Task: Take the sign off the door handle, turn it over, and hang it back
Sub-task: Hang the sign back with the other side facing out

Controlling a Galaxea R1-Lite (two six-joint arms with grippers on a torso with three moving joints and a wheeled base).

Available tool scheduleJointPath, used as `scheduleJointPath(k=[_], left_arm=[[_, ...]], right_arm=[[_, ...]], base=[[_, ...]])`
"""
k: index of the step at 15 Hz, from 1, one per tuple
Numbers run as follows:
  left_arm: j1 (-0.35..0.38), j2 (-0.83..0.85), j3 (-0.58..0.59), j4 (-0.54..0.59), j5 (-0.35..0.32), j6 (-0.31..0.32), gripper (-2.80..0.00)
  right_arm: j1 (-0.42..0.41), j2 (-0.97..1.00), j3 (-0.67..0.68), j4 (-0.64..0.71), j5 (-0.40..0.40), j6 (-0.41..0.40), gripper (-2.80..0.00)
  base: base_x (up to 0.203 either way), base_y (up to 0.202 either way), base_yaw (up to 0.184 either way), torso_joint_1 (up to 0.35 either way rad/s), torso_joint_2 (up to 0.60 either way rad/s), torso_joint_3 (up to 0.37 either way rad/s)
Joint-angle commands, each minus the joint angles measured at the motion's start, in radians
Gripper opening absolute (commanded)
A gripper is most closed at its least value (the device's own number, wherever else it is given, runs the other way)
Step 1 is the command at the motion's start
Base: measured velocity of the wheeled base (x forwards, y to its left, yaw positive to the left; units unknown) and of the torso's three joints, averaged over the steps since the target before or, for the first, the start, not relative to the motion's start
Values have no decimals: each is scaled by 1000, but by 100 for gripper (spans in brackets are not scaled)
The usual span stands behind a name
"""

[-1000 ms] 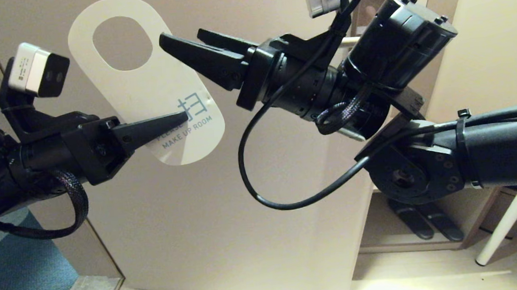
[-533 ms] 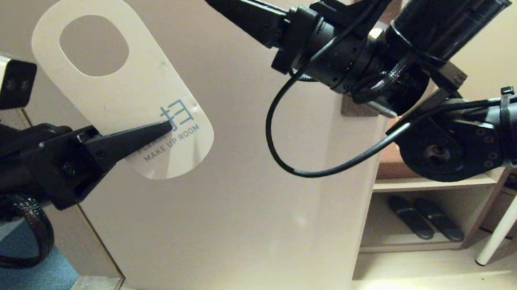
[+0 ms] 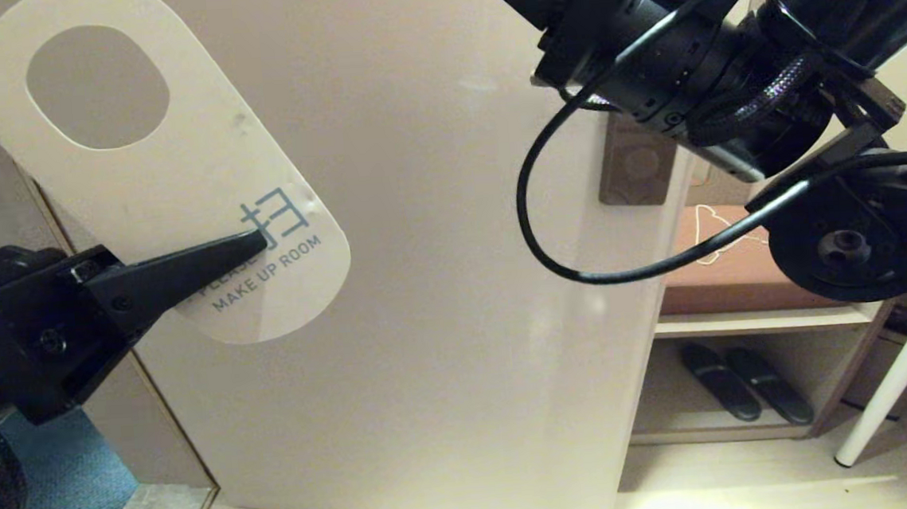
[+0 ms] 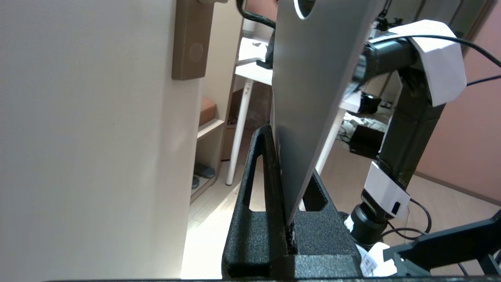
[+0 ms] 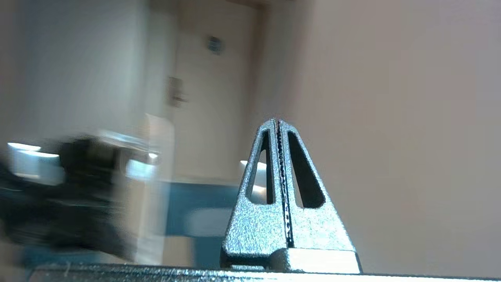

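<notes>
Holding one sign (image 3: 177, 178), left gripper (image 3: 249, 243); right gripper (image 5: 278, 129) closed.

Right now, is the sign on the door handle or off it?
Off. The left gripper pinches the sign in the air before the door, and nothing passes through its oval hole.

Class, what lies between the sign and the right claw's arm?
Head view: only bare door between the sign and the right arm.

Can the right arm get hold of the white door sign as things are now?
Probably not yet: the right gripper has its fingers shut and sits up near the door's edge, apart from the white oblong sign held by the left gripper.
</notes>
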Motion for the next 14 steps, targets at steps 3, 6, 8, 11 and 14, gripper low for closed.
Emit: scheduleJointPath(k=[3,6,8,11,14], left_arm=[[0,-71,53,-7,3,0,-280],[0,-131,110,-6,10,1,-280],[0,-168,154,-5,11,0,-280],[-3,-203,178,-5,9,-1,-280],[-3,-232,181,-2,9,-1,-280]], right_arm=[[-222,-110,204,26,-149,-177,-280],[-423,-217,434,22,-267,-255,-280],[-567,-276,613,-26,-286,-293,-280],[-701,-419,839,-51,-296,-315,-280],[-711,-618,1086,-33,-296,-321,-280]], base=[[0,0,0,0,0,0],[0,0,0,0,0,0],[0,0,0,0,0,0],[0,0,0,0,0,0],[0,0,0,0,0,0]])
